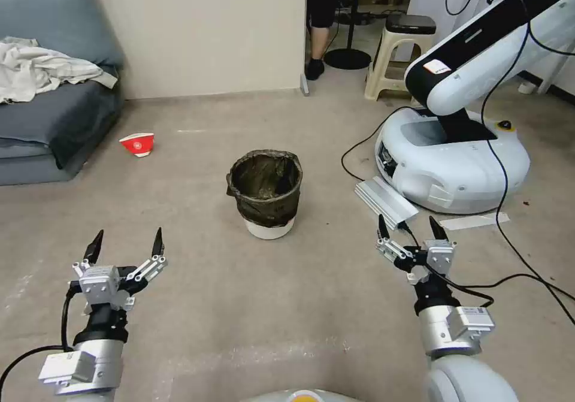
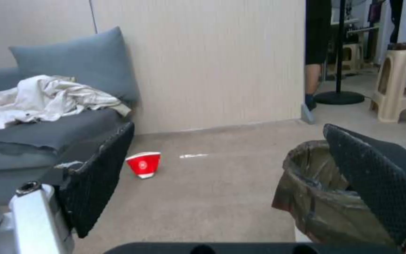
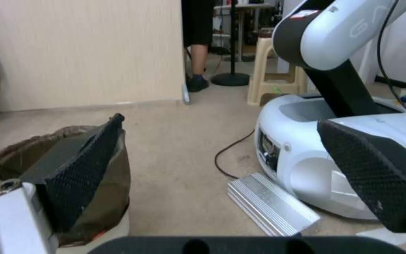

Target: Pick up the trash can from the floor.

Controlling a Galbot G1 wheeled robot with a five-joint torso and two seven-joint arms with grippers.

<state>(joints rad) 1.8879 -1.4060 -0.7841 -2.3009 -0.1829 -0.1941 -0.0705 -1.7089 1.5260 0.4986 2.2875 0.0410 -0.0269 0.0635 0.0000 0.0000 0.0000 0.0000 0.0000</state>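
Two neighbours: red bowl [image 1: 137, 144] left, 2nd robot [image 1: 453, 158] right of trash can [image 1: 265, 193].

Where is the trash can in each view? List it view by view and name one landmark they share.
Head view: trash can stands mid-floor, ahead of and between both open grippers.
Left wrist view: trash can, partly behind one finger.
Right wrist view: trash can, partly behind one finger.
Shared landmark: the beige stool.
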